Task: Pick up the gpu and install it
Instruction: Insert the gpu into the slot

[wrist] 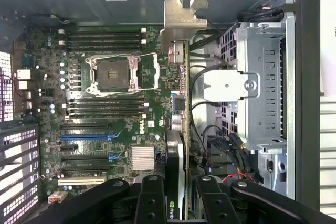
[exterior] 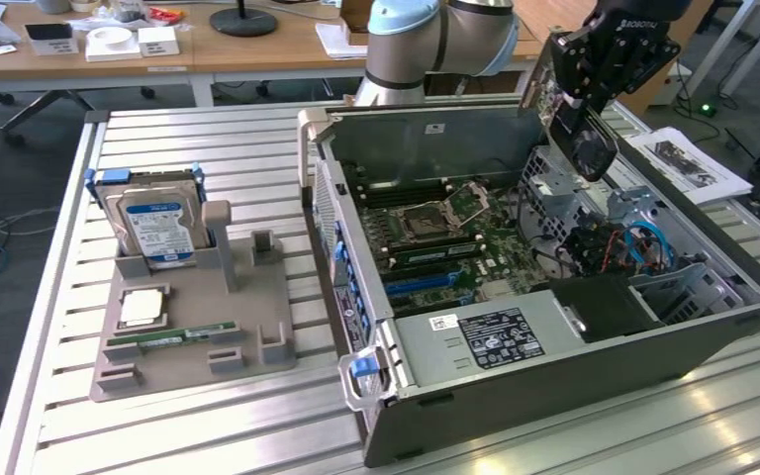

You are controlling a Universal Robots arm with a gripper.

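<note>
Gripper (wrist: 181,196) clamped on the graphics card (wrist: 180,129), which hangs edge-on just below it, above the open computer case (exterior: 750,297). My worry: the card is not lined up over a slot (wrist: 86,136), so if it comes down skewed the bracket (wrist: 181,24) could snag the cables (wrist: 220,140).

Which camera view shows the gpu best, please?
The wrist view: the gpu runs edge-on from the hand to its silver bracket, over the motherboard. The exterior view shows its dark face, hanging from the hand over the open case.
</note>
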